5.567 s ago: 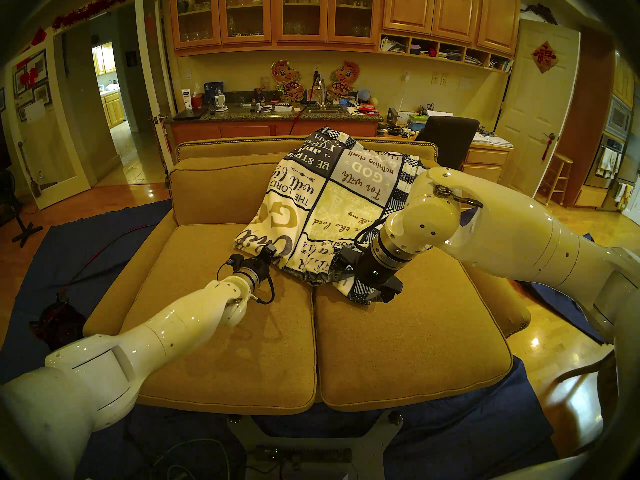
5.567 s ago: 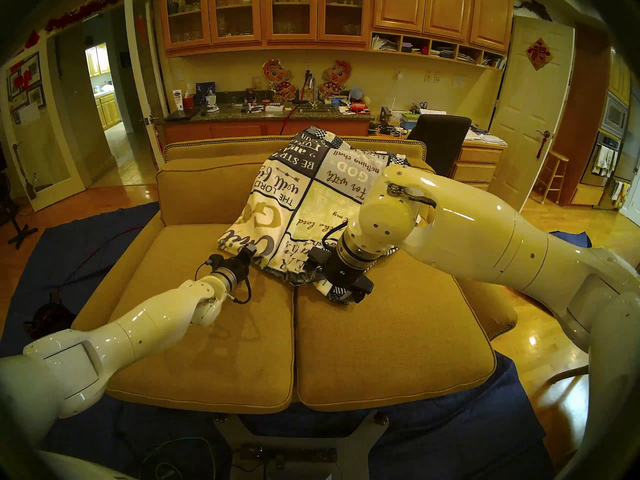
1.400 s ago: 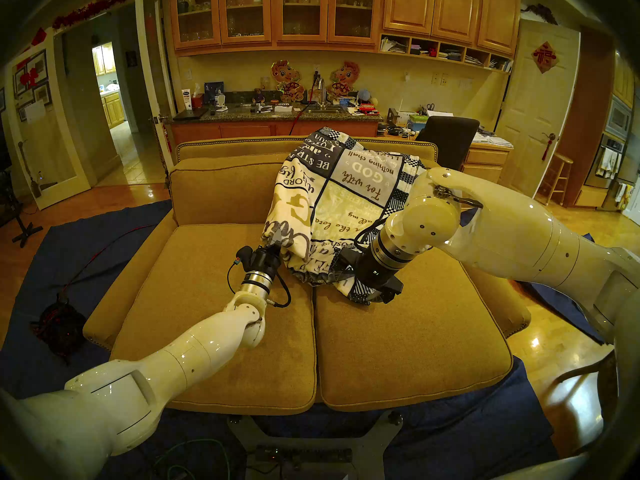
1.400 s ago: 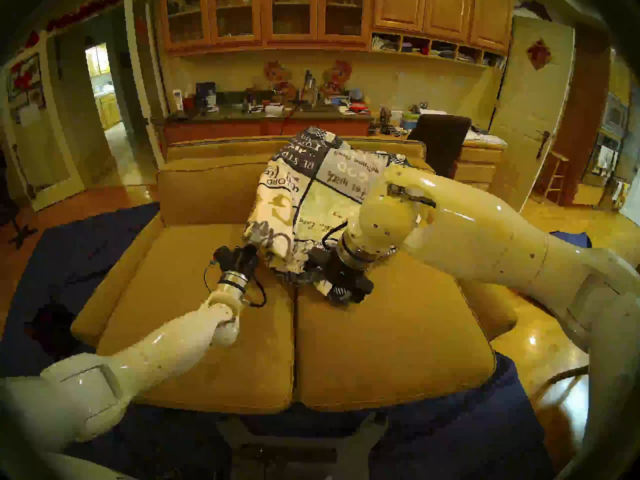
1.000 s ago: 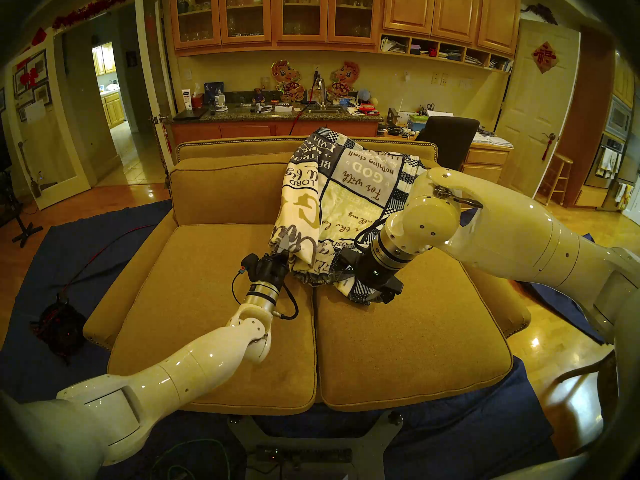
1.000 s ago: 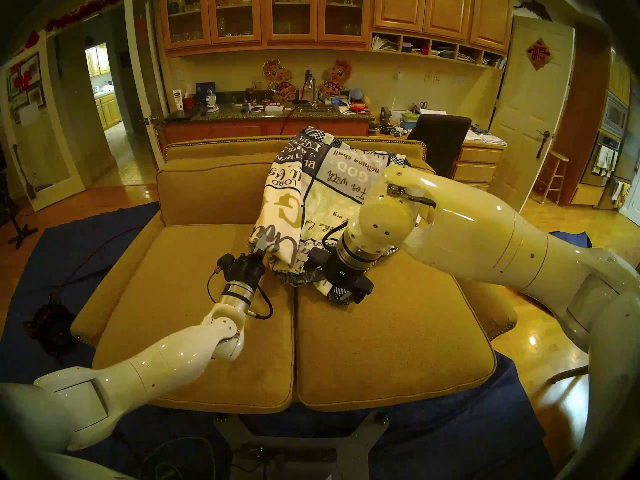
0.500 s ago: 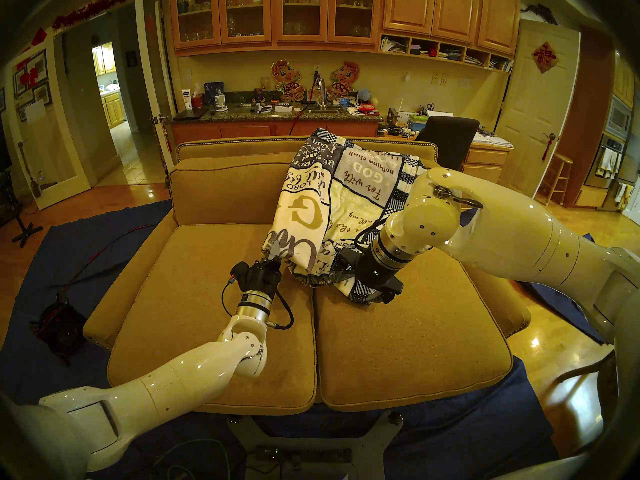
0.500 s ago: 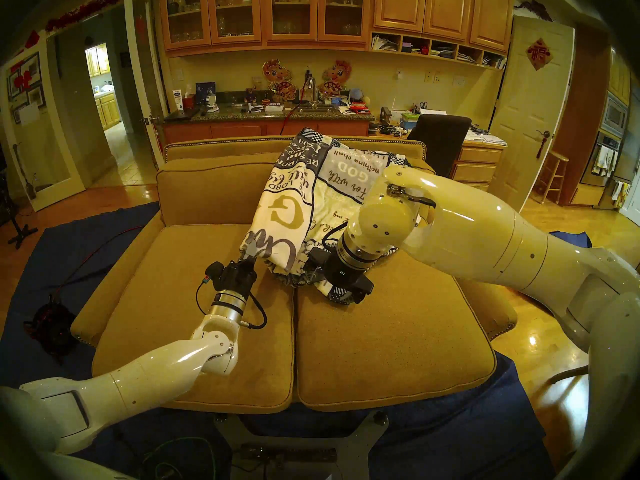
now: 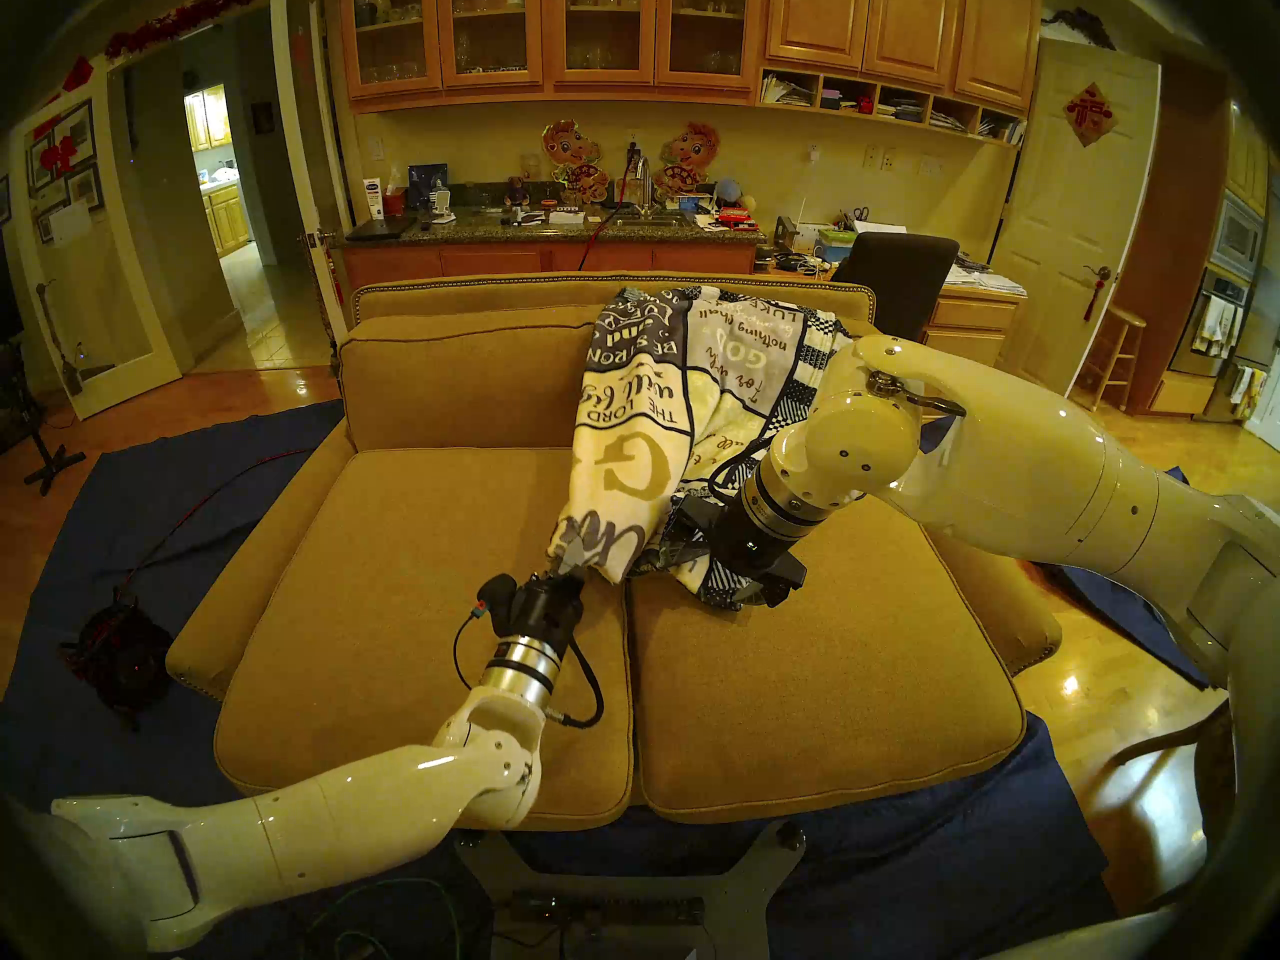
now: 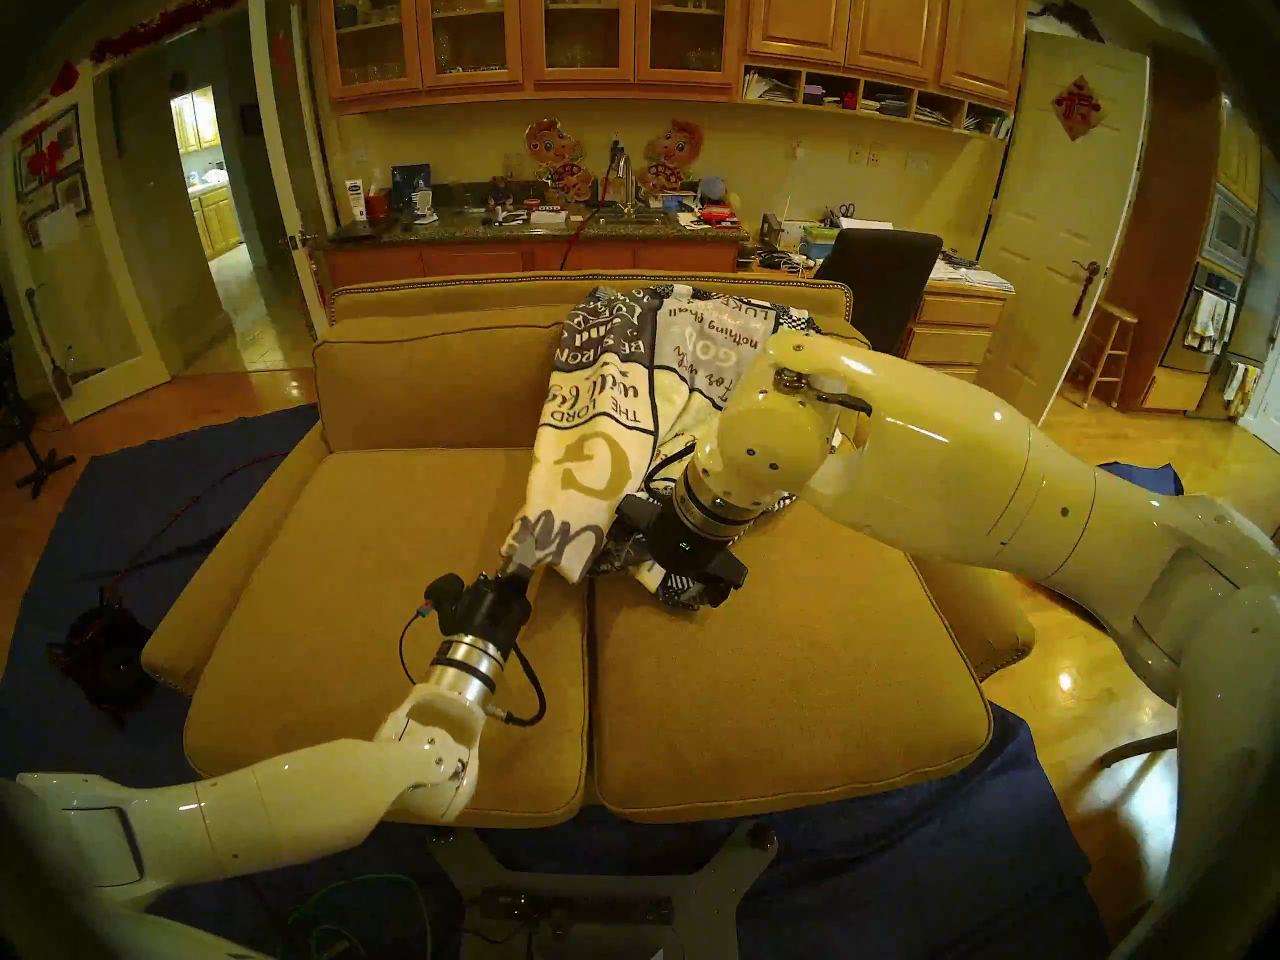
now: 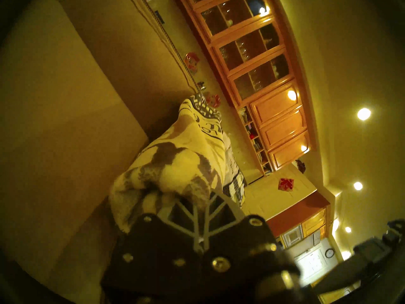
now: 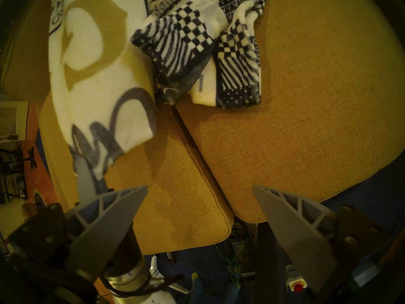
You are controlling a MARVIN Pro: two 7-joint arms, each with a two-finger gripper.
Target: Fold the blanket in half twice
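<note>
While the sofa [image 9: 429, 591] fills most of the head view, the blanket [image 9: 644, 411] is draped from the top of its backrest down to the seat cushions, on the robot's right half of the backrest and reaching the seam between the two cushions. It is not laid flat — the left part is bunched into a hanging roll, and the checkered edge lies crumpled on the right cushion [image 12: 317, 99]. No clean fold can be seen yet, so the first halving is judged to be in hand, at the stage where one corner is being brought over.

The left gripper [image 9: 569, 569] is closed tight on the lower corner of the blanket, and the cloth is stretched between this grip and the backrest. In the left wrist view the plush corner is seen pinched at the fingertips [image 11: 197, 200].

The right gripper [image 12: 199, 209] is wide open and holds nothing; it hangs above the front of the cushions, near the checkered edge but not touching it.

For the next move the corner should be pulled on toward the front of the sofa by the left gripper and let go, while the right gripper stays still and empty.
</note>
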